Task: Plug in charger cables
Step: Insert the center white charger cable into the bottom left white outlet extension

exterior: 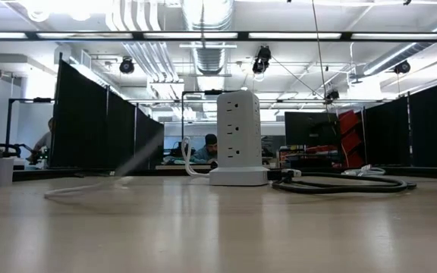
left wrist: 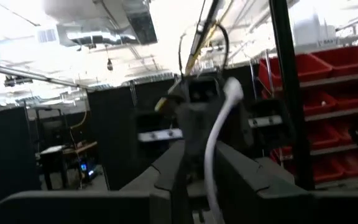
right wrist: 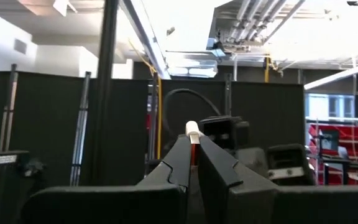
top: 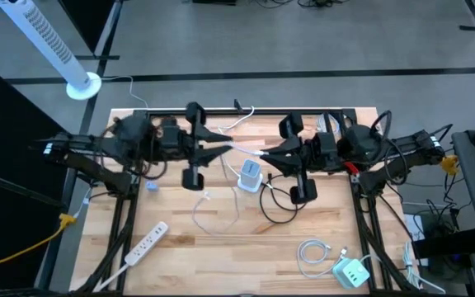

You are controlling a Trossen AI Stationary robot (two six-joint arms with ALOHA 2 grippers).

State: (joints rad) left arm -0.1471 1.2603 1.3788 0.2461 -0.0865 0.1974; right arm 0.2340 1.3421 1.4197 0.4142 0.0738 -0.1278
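Both arms reach in toward the table's centre at the far side, tips nearly meeting above the white tower power strip (top: 251, 176).

Left gripper (top: 225, 147): jaws narrow, part open around a white charger cable (top: 239, 122). The left wrist view shows that cable (left wrist: 219, 140) rising in a curve between the fingers (left wrist: 166, 177), plug end uppermost. Held off the table.

Right gripper (top: 266, 154): jaws near-closed, pinching a small white plug (right wrist: 192, 129) at the very tips; a red stub shows just below it between the fingers (right wrist: 219, 165). It points at the left gripper, close to it; whether the two touch, cannot tell.

Other cables:
- Black cable (top: 280, 200): loose loop on the table, just right of the tower. In the low view the black loop (exterior: 340, 184) lies flat beside the tower (exterior: 237, 138).
- White cable (top: 214, 210): slack on the table, in front and left of the tower; its far part lifts off the table.
- Coiled white cable (top: 313, 254): near-right area, just beside a small white-and-green charger block (top: 351, 271).

Flat white multi-socket strip (top: 146, 243) lies near-left, well apart from the grippers.

Table (top: 180, 272): light wood.
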